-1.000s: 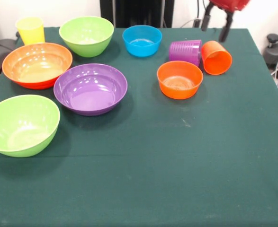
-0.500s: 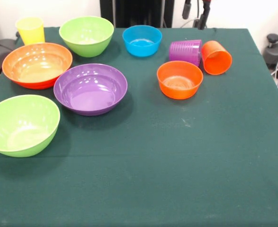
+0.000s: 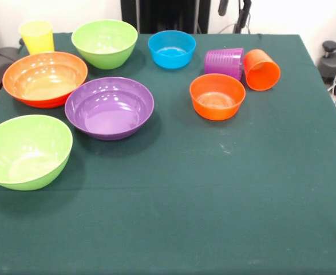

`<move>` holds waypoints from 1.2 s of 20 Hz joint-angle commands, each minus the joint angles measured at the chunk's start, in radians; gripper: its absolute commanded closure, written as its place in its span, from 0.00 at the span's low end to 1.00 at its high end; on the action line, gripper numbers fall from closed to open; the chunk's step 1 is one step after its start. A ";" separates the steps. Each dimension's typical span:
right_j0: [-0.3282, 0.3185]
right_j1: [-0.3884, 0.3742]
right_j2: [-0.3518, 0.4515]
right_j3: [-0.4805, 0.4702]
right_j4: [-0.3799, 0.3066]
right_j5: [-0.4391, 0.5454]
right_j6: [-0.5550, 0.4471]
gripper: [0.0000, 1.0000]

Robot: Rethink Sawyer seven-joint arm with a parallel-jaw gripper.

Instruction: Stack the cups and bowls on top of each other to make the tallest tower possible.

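Front view shows the gripper (image 3: 233,10) up at the table's far edge, fingers apart and holding nothing. Below it the orange cup (image 3: 261,69) lies on its side, touching the purple cup (image 3: 224,62), just behind the small orange bowl (image 3: 217,96). That cup looks light, stiff and slippery, so I'd pinch its rim wall.

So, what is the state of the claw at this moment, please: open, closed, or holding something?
Claw: open and holding nothing; only its two dark tips show, spread apart at the top edge, above the green table.
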 commanded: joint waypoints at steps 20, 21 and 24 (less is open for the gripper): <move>-0.045 -0.086 0.002 0.217 -0.046 -0.129 0.169 0.00; -0.049 -0.093 0.001 0.228 -0.046 -0.135 0.171 0.00; -0.065 -0.118 0.002 0.253 -0.036 -0.139 0.168 0.00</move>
